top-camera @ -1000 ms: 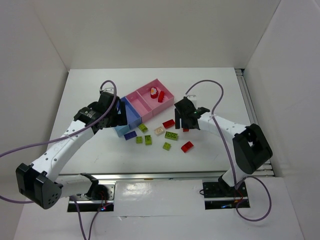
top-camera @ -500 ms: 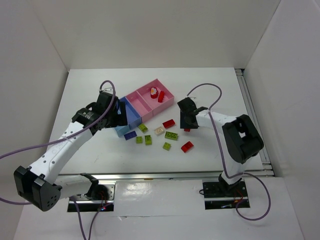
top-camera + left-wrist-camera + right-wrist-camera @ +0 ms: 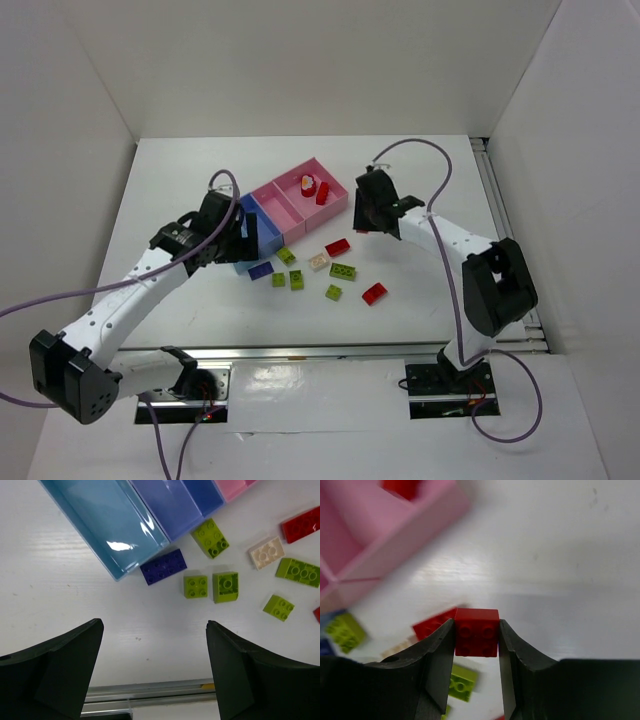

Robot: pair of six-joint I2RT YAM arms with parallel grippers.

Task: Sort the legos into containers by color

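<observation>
My right gripper point(image 3: 476, 635) is shut on a small red lego point(image 3: 476, 632) and holds it above the table, just right of the pink trays point(image 3: 296, 203). In the top view this gripper point(image 3: 368, 214) hides most of the brick. My left gripper point(image 3: 155, 630) hangs open and empty over bare table near the light blue tray point(image 3: 100, 522) and medium blue tray point(image 3: 172, 505). Loose legos lie below the trays: a purple one point(image 3: 163, 566), several lime green ones point(image 3: 225, 586), a cream one point(image 3: 267, 553) and red ones point(image 3: 337, 247). Two red pieces point(image 3: 321, 193) lie in the far pink tray.
White walls close in the table on three sides. A metal rail point(image 3: 330, 350) runs along the near edge, and another rail point(image 3: 497, 200) along the right edge. Purple cables loop off both arms. Another red lego point(image 3: 374, 292) lies nearest the front.
The right gripper has shut on a red lego, lifted it and carried it back toward the pink trays. The left gripper has shifted slightly right, still open.
</observation>
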